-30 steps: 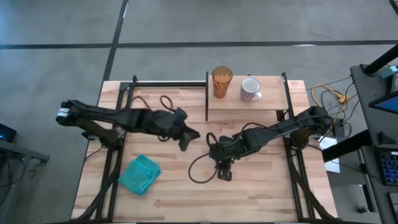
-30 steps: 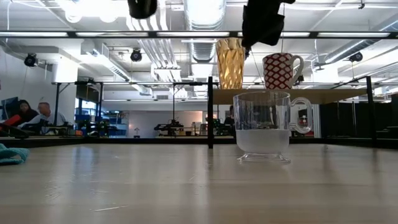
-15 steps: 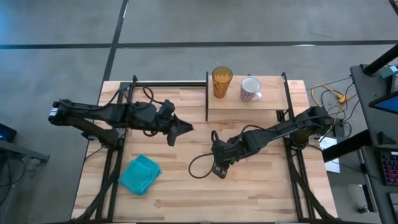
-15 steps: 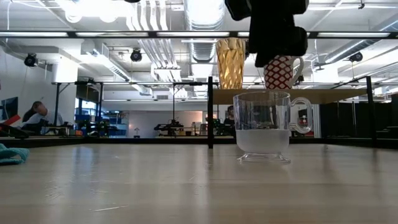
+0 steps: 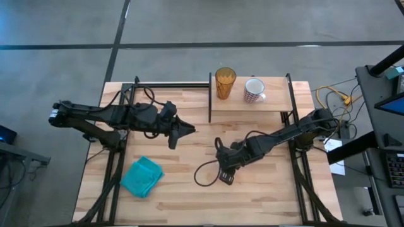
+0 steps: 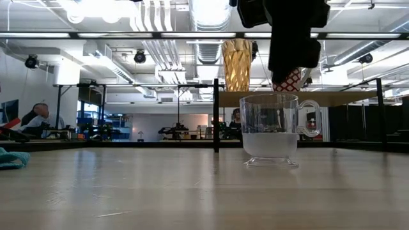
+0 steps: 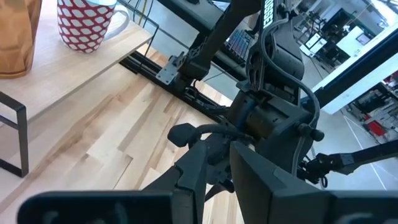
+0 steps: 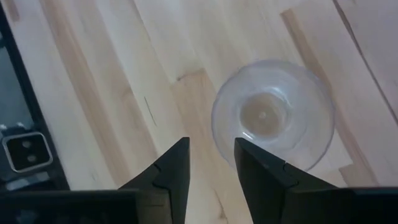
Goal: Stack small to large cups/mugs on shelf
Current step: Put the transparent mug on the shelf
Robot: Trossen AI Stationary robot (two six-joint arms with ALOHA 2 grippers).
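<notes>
The tiny clear glass cup [image 6: 270, 131] stands on its foot on the tabletop, its handle toward the right of the low view. My right gripper [image 8: 211, 158] hangs above it, fingers pointing down and narrowly open, with the cup [image 8: 272, 115] just beyond the fingertips and untouched. From the side this gripper [image 6: 292, 38] is well above the rim. The amber tumbler [image 5: 225, 82] and the white mug with red pattern [image 5: 254, 91] stand side by side on the shelf [image 5: 252, 108]. My left gripper [image 5: 186, 130] is part open, waiting over the table's middle left.
A teal cloth [image 5: 141, 176] lies crumpled near the table's near-left corner. A black cable loop [image 5: 205, 173] hangs beside my right gripper. Black frame rails [image 5: 170, 84] run along the far edge and sides. A person [image 6: 29, 118] sits in the room behind.
My left arm has drawn back toward the table's left and then kept still. My right gripper has come down over the clear cup and shifted slightly toward the near edge. The cup, tumbler and mug have not moved.
</notes>
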